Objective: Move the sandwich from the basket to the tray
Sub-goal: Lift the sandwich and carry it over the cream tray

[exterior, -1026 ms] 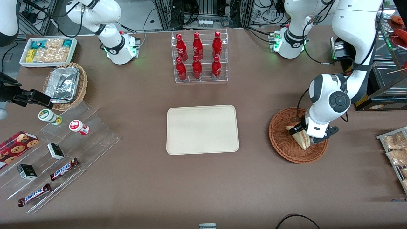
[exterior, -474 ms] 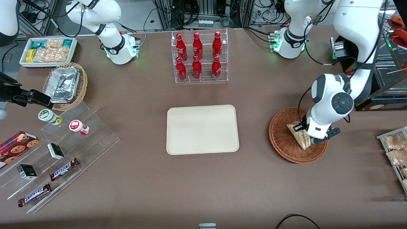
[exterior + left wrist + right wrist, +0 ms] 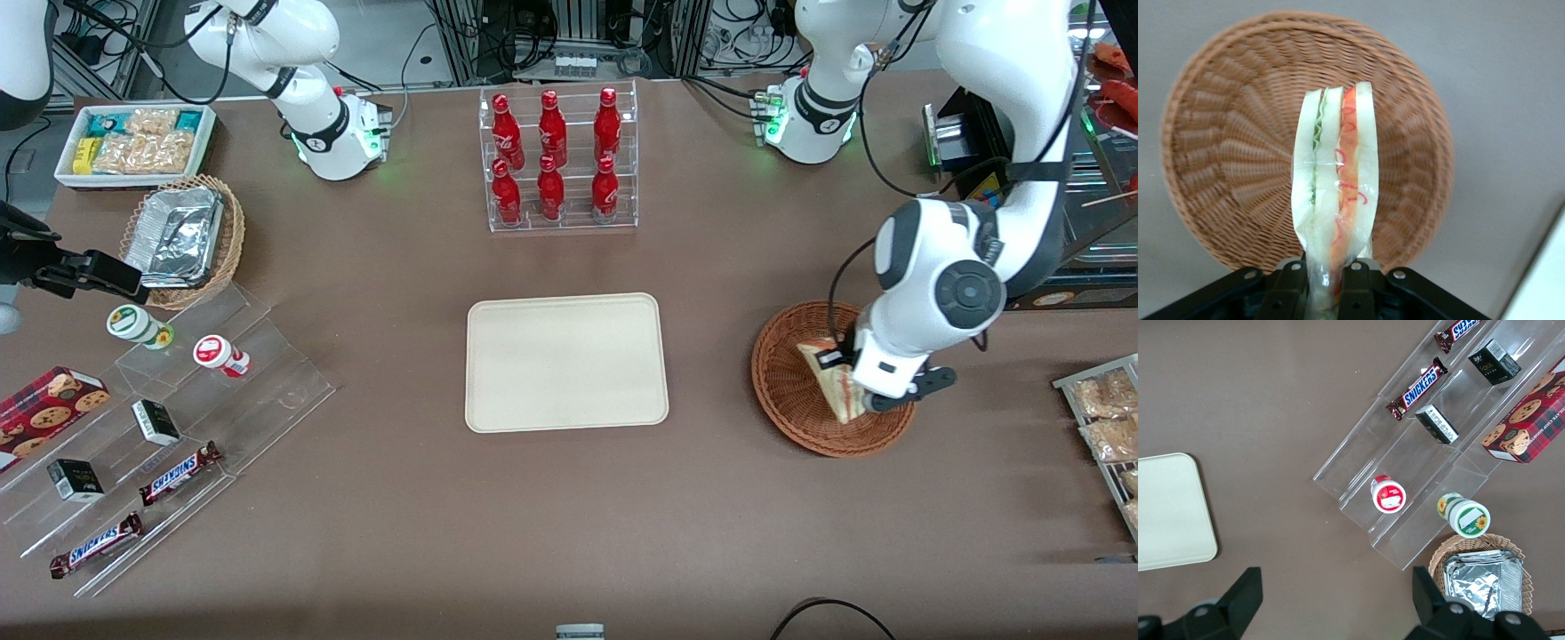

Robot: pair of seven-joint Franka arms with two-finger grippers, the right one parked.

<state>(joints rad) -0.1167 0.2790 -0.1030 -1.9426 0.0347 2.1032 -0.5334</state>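
Observation:
The wrapped sandwich [image 3: 834, 380] [image 3: 1335, 180] hangs lifted above the reddish-brown wicker basket [image 3: 791, 391] [image 3: 1225, 133], its green and red filling edge showing between pale bread slices. My left gripper [image 3: 845, 378] [image 3: 1323, 287] is shut on the sandwich's narrow end, its black fingers [image 3: 1288, 290] pressed against the wrap on both sides. The cream tray [image 3: 566, 362] lies flat at the table's middle, apart from the basket, toward the parked arm's end; part of the tray [image 3: 1545, 287] shows in the right wrist view.
A clear rack of red bottles [image 3: 557, 160] stands farther from the camera than the tray. Clear steps with snacks [image 3: 160, 427], a tan basket with foil trays [image 3: 182, 236] and a white snack bin [image 3: 133, 142] lie toward the parked arm's end. Bagged snacks [image 3: 1107, 418] sit at the working arm's end.
The left gripper has risen with the sandwich held in it; the sandwich has left the basket floor and hangs steeper over the basket.

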